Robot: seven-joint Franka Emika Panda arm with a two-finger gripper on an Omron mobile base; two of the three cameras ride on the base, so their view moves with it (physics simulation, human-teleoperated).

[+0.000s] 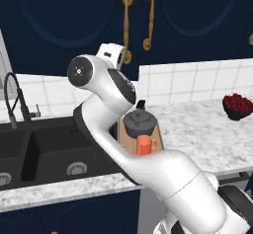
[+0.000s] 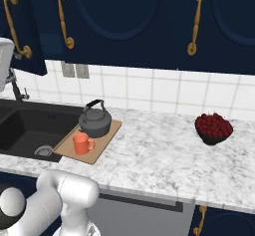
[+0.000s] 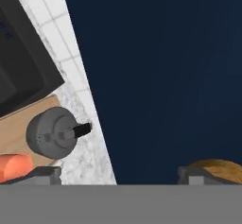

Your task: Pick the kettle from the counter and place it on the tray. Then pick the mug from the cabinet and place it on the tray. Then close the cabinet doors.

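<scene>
The dark grey kettle (image 1: 141,123) (image 2: 95,121) (image 3: 51,133) stands on the wooden tray (image 1: 123,135) (image 2: 107,136) (image 3: 16,126) on the counter (image 1: 207,129) (image 2: 149,155). The orange mug (image 1: 145,144) (image 2: 82,144) (image 3: 14,166) stands on the tray in front of it. My gripper (image 1: 121,55) (image 3: 118,176) is raised at the left cabinet door (image 1: 59,20) (image 2: 27,41) (image 3: 165,76), open, nothing between its fingers. Its gold handle (image 1: 127,25) (image 2: 12,26) (image 3: 215,167) lies beside one fingertip. This door stands slightly out from the right door (image 1: 197,11) (image 2: 119,16).
A black sink (image 1: 44,149) (image 2: 30,128) with a faucet (image 1: 15,102) lies left of the tray. A dark bowl of red fruit (image 1: 237,105) (image 2: 213,128) sits on the counter to the right. White tiles (image 1: 197,82) back the counter.
</scene>
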